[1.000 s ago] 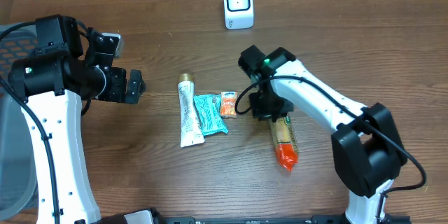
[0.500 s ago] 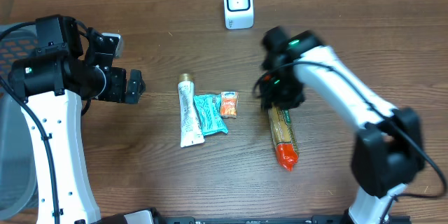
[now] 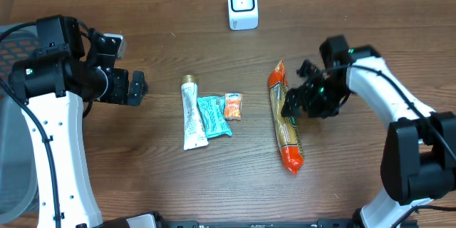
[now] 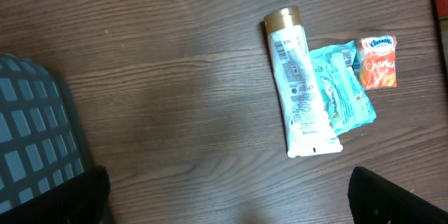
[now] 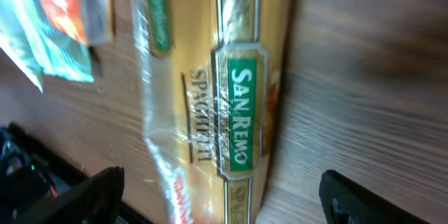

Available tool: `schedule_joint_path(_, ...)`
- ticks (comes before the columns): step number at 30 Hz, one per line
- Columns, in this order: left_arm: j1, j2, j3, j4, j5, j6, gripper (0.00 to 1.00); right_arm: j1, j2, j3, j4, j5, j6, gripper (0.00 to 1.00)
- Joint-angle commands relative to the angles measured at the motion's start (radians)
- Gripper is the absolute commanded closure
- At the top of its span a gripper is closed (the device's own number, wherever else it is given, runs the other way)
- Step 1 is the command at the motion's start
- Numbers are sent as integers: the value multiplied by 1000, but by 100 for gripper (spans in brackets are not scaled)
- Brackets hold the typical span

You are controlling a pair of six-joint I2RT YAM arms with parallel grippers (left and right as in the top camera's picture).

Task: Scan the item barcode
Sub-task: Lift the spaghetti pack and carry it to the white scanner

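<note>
On the table point(image 3: 370, 185), overhead, spaghetti pack point(image 3: 286, 125): lies flat, lengthwise front to back, well apart from the scanner point(image 3: 242, 4). My read is the barcode has not been presented yet.
Overhead, other items: tube point(image 3: 191, 112), teal packet point(image 3: 214, 115) and orange sachet point(image 3: 233, 105) sit in a row left of the pack, probably queued for their own scans.
Overhead, right gripper point(image 3: 292, 105): just beside the pack's right flank, about mid-length. Arm reaches in from the right, wrist bent toward the pack.
Overhead, left gripper point(image 3: 137, 87): parked well left of the items, pointing at them, out of the way.
Left wrist, left fingers point(image 4: 77, 199): at the bottom corners, spread wide, only bare wood between. Tube, packet and sachet lie ahead, none touched.
Right wrist, pack: brand label up, resting on the wood. No barcode shows on this face, so it likely needs turning.
Right wrist, right fingers point(image 5: 98, 196): splayed either side of the pack, not pressing it, gripping nothing.
Risk: crinkly film looks slippery, so a regrip mid-length seems safest.
</note>
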Motion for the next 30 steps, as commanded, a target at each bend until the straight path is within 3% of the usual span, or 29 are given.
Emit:
schedule_joint_path(1,-1,-9,4,1,12,0,0,4,-4,-82,82,-120,-39,9)
schedule_joint_path(4,-1,-9,4,1,12,0,0,7,-4,-129,141,-150,-35,9)
schedule_joint_path(12,-1,-9,4,1,12,0,0,7,-3,-253,277,-212,-3,26)
schedule_joint_path(22,-1,-9,4,1,12,1,0,6,-4,-272,314,-238,53,79)
schedule_joint_path(28,-1,-9,4,1,12,0,0,4,-6,-177,233,-249,73,96)
schedule_joint_path(30,-1,-9,4,1,12,0,0,5,-8,-113,165,-249,66,96)
